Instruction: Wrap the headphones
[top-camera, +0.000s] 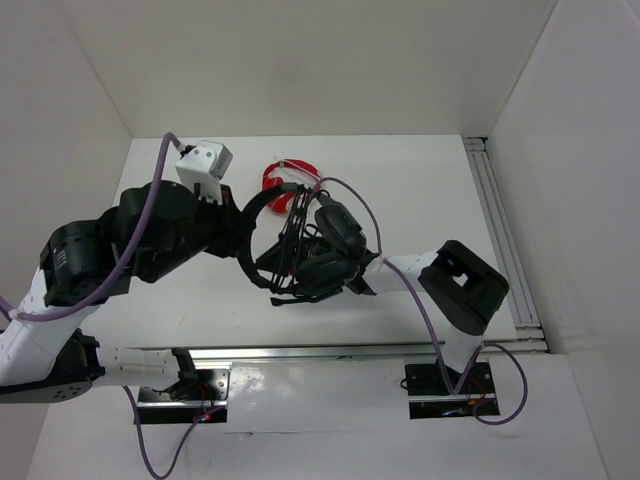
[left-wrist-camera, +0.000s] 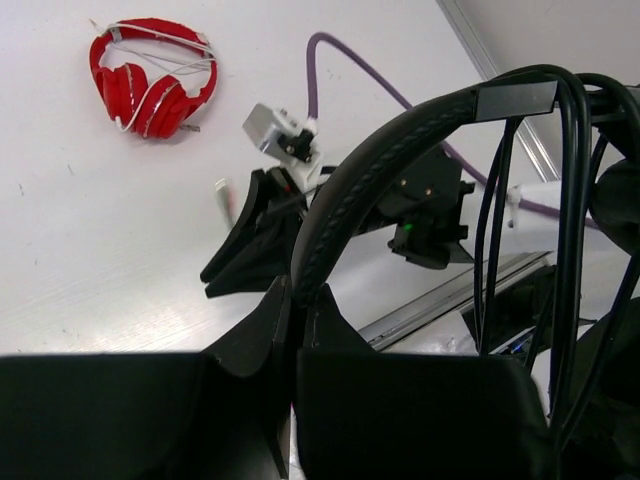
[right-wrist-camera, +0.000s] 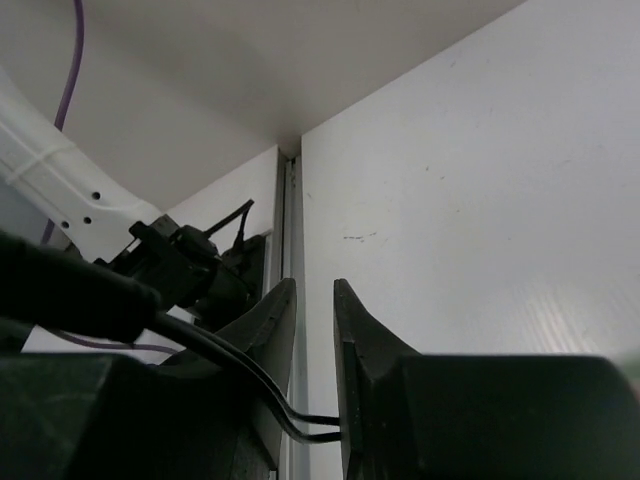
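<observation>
The black headphones (top-camera: 285, 250) hang above the middle of the table between both arms. My left gripper (left-wrist-camera: 300, 295) is shut on the padded headband (left-wrist-camera: 400, 140), which arcs up to the right in the left wrist view; in the top view this gripper (top-camera: 240, 224) sits at the headband's left end. Several strands of the thin black cable (left-wrist-camera: 572, 200) are looped over the headband. My right gripper (right-wrist-camera: 315, 290) stands a little open, and two cable strands (right-wrist-camera: 318, 428) cross low in the gap between its fingers. From above, the right gripper (top-camera: 310, 262) is against the earcups.
Red headphones (top-camera: 285, 177) lie on the table just behind the black pair, also seen in the left wrist view as red headphones (left-wrist-camera: 150, 75). An aluminium rail (top-camera: 500, 230) runs along the right wall and another rail (top-camera: 350, 350) along the front. White walls enclose the table.
</observation>
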